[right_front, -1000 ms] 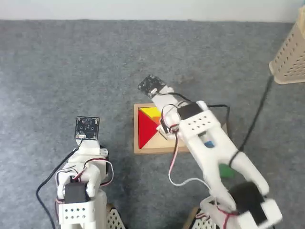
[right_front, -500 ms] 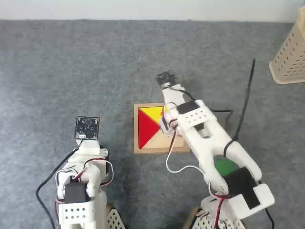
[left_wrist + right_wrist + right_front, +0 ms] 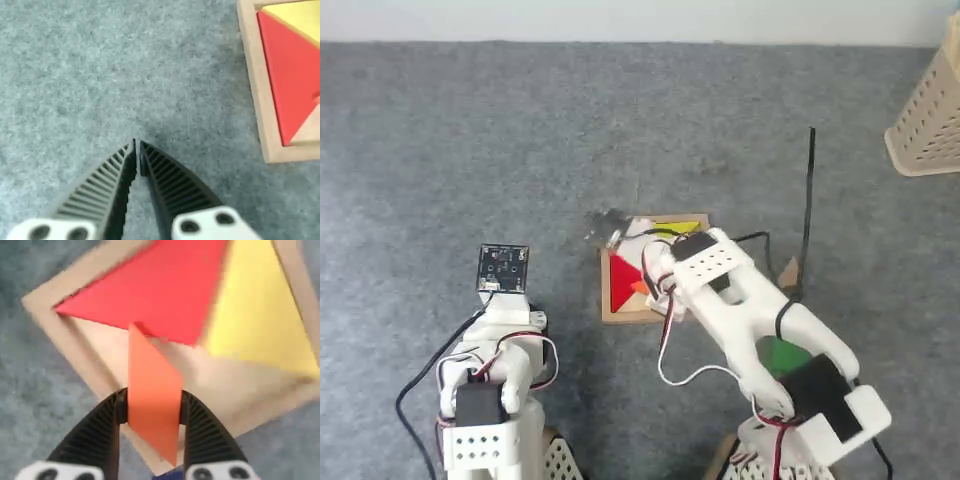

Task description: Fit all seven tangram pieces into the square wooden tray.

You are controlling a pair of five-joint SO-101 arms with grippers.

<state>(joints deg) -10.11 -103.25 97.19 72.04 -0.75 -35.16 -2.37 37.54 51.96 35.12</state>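
Note:
The square wooden tray [image 3: 610, 312] lies mid-table with a red triangle [image 3: 618, 272] and a yellow triangle [image 3: 682, 226] in it. My right gripper [image 3: 642, 280] hovers over the tray's left part, shut on an orange parallelogram piece [image 3: 150, 370]. In the right wrist view the gripper [image 3: 152, 397] holds the piece flat above bare tray floor [image 3: 100, 347], just beside the red triangle [image 3: 160, 295] and the yellow one [image 3: 250, 320]. My left gripper [image 3: 137, 146] is shut and empty over carpet, with the tray's rim [image 3: 250, 75] off to one side.
A green piece [image 3: 782, 355] lies on the carpet, partly under the right arm. A beige slatted basket [image 3: 928, 100] stands at the far right edge. A black cable [image 3: 810, 200] rises beside the tray. The left arm [image 3: 495, 350] sits at the front left on grey carpet.
The right arm has swung left across the tray and turned its wrist, carrying the orange piece. The black cable shifted with it. The left arm has not moved.

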